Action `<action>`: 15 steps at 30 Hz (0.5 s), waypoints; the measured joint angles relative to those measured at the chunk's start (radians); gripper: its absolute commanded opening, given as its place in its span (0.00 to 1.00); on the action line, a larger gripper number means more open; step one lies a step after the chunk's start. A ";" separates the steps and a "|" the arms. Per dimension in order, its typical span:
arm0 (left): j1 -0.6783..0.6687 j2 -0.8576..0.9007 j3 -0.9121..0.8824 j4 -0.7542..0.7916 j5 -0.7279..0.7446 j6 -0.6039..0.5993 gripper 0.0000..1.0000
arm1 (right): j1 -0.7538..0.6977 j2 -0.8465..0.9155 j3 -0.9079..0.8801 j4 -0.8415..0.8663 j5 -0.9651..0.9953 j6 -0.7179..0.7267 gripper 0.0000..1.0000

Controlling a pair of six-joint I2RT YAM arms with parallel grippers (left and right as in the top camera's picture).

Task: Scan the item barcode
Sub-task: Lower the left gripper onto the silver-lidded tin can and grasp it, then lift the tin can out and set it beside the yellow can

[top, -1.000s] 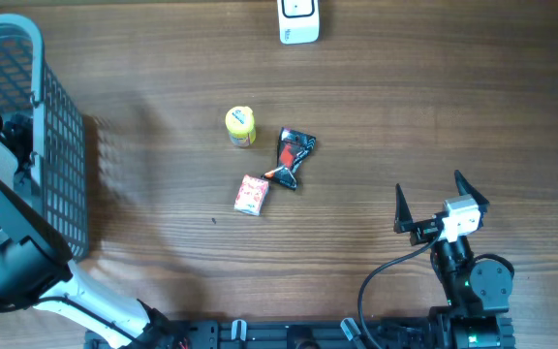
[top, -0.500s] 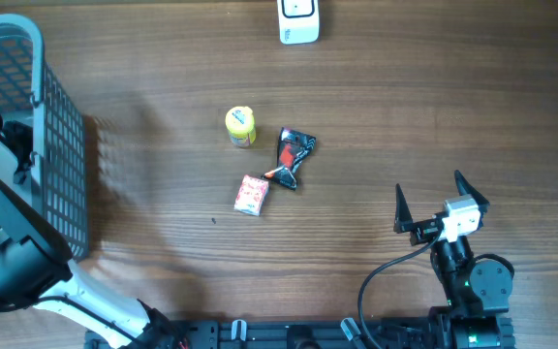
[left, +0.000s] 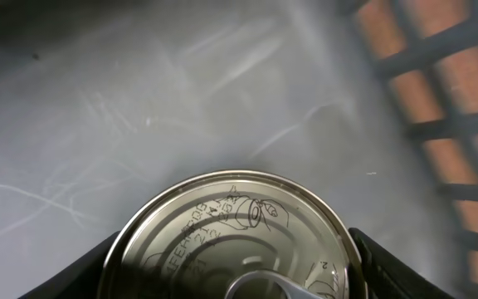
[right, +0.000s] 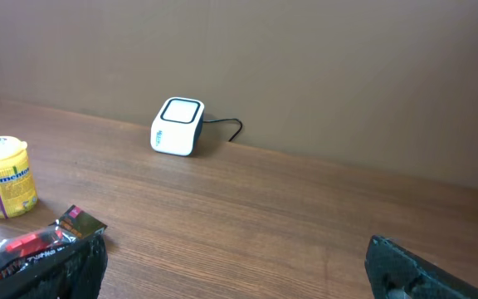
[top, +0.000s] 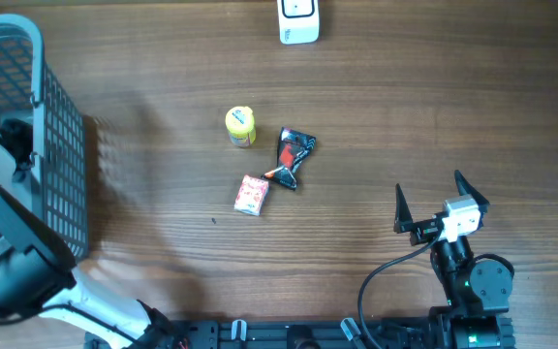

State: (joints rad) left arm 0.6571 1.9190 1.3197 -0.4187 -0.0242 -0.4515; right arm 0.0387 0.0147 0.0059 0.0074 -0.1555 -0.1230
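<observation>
In the left wrist view a silver tin can [left: 231, 232] with a ring-pull lid fills the lower half. My left gripper [left: 232, 270] is shut on it, one black finger [left: 77, 278] against each side of the rim, above the grey basket floor. From overhead the left arm reaches into the grey basket [top: 61, 145] and its jaws are hidden there. The white barcode scanner [top: 298, 21] [right: 178, 126] stands at the table's far edge. My right gripper [top: 429, 192] [right: 247, 282] hovers open and holds nothing at the front right.
A yellow tub [top: 240, 126] [right: 2, 176], a black snack packet [top: 294, 155] [right: 31, 245] and a small pink box [top: 252, 194] lie mid-table. The basket's mesh wall [left: 446, 124] rises close to the can on the right.
The left gripper's jaws have closed in onto the can inside the basket, and the left arm has shifted slightly. The right arm and the table items have not moved.
</observation>
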 measured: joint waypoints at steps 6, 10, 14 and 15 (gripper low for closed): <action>0.000 -0.142 0.000 0.012 0.057 0.000 0.69 | 0.000 0.000 0.000 0.000 0.000 0.000 1.00; 0.000 -0.211 0.000 0.016 0.110 -0.003 0.70 | 0.000 0.000 0.000 0.000 0.000 0.000 1.00; 0.000 -0.265 0.000 0.029 0.175 -0.014 0.70 | 0.000 0.000 0.000 0.000 0.000 0.000 1.00; 0.000 -0.274 0.000 0.035 0.193 -0.018 0.70 | 0.000 0.000 0.000 0.000 0.000 0.000 1.00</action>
State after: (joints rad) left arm 0.6571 1.6455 1.3193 -0.3840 0.1684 -0.4694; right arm 0.0387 0.0147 0.0059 0.0074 -0.1555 -0.1230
